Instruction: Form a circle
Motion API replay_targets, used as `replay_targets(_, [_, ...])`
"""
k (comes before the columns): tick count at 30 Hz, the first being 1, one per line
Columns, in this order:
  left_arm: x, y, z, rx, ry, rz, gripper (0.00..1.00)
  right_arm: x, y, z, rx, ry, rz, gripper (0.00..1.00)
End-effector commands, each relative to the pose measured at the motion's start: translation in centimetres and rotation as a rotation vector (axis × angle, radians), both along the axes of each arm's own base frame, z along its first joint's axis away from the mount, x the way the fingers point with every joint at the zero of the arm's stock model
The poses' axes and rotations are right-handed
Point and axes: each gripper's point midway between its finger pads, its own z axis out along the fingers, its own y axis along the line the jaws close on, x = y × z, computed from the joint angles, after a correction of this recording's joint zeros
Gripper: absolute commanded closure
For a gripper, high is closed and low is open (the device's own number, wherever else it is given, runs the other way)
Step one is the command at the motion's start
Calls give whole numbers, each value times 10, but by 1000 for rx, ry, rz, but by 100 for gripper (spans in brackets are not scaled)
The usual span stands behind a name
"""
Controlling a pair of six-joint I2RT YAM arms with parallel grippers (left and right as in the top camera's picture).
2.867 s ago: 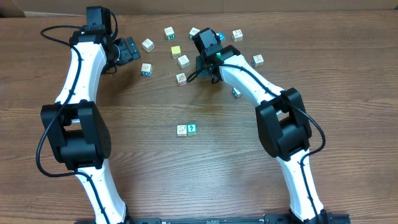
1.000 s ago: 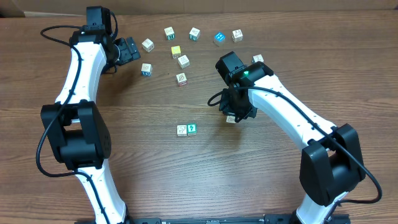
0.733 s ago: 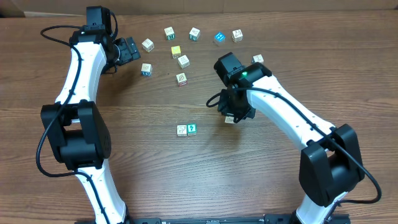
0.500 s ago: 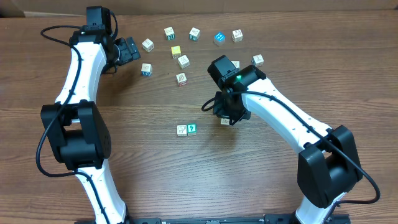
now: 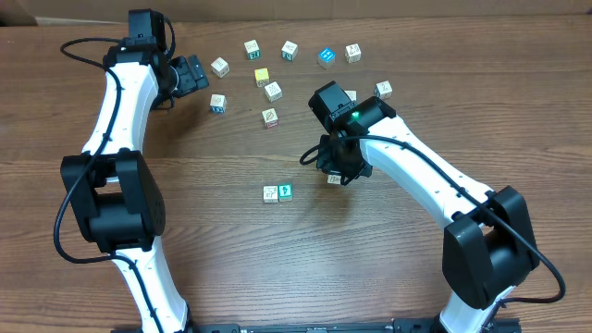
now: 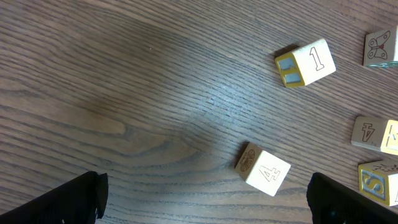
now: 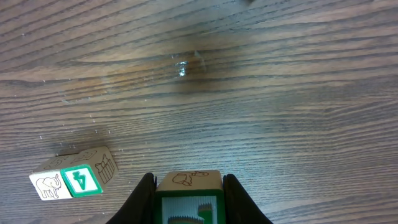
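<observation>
Small wooden picture blocks are the task's objects. My right gripper (image 5: 335,172) is shut on a green-faced block (image 7: 189,198) and hangs just right of two blocks lying side by side mid-table, a tan one (image 5: 270,193) and a green one (image 5: 285,191). In the right wrist view that pair (image 7: 73,176) lies at the lower left, apart from the held block. My left gripper (image 5: 196,74) stands open at the back left, holding nothing. A "4" block (image 6: 263,170) and a "1" block (image 6: 306,63) lie on the wood ahead of it.
Several loose blocks are scattered across the back of the table, among them a yellow one (image 5: 262,77) and a blue one (image 5: 326,55). More blocks (image 6: 379,134) sit at the left wrist view's right edge. The right arm's elbow (image 5: 486,245) rises at the right.
My right gripper has carried its block from the back of the table toward the two middle blocks, then stopped. The left arm has not moved.
</observation>
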Motion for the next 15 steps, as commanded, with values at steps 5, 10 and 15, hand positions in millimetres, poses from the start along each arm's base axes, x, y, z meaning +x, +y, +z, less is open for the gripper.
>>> replay_targets(5, [3, -5, 7, -14, -19, 9, 0, 0, -3, -4, -15, 2, -10, 92])
replay_targets(10, [3, -5, 7, -14, -19, 9, 0, 0, -3, -4, -17, 1, -10, 92])
replay_targets(15, [3, -5, 7, -14, -19, 9, 0, 2, -6, -4, -31, -7, -12, 92])
